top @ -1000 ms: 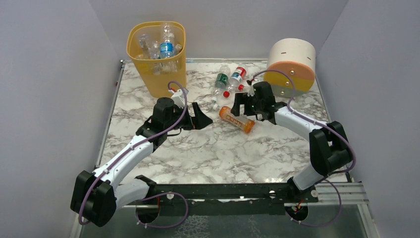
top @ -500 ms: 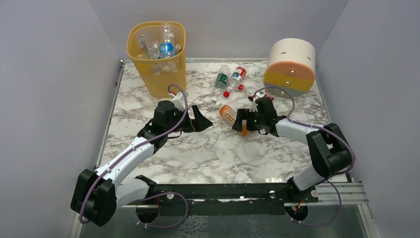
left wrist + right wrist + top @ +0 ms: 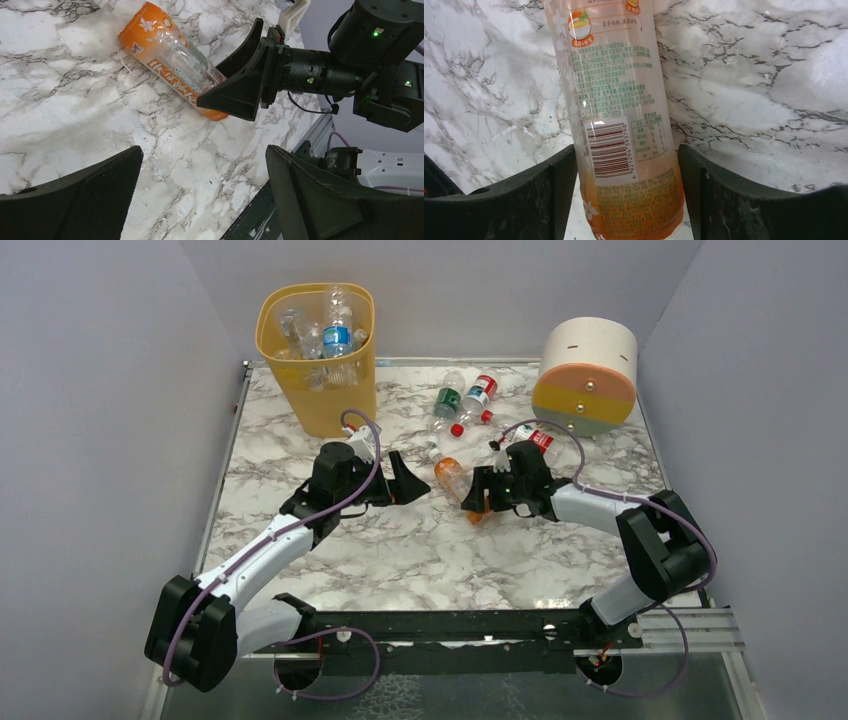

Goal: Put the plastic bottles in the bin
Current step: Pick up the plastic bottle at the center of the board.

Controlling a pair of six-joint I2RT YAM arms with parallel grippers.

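The right claw (image 3: 626,150) is closed on the clear plastic bottle with the orange label (image 3: 619,100). Its black fingers press both sides near one end, at mid-frame in the top view. Gripped so far from its middle, the smooth bottle could swing or slip free in transit. Its other end points toward the left claw (image 3: 410,480), which is spread wide and empty just beside it, so a careless pass could knock the two together.

Higher in the frame, a green-labelled bottle (image 3: 447,400) and a red-labelled bottle (image 3: 480,390) lie loose, and a sweeping arm might roll them. The tall yellow-orange see-through plastic bin (image 3: 330,400) at upper left is already nearly full, so a dropped bottle may bounce out.

The bench (image 3: 420,550) is glossy white marble pattern with grey veins. A round white, orange and grey drum (image 3: 590,375) stands at upper right. Plain pale grey walls close in the left, back and right.
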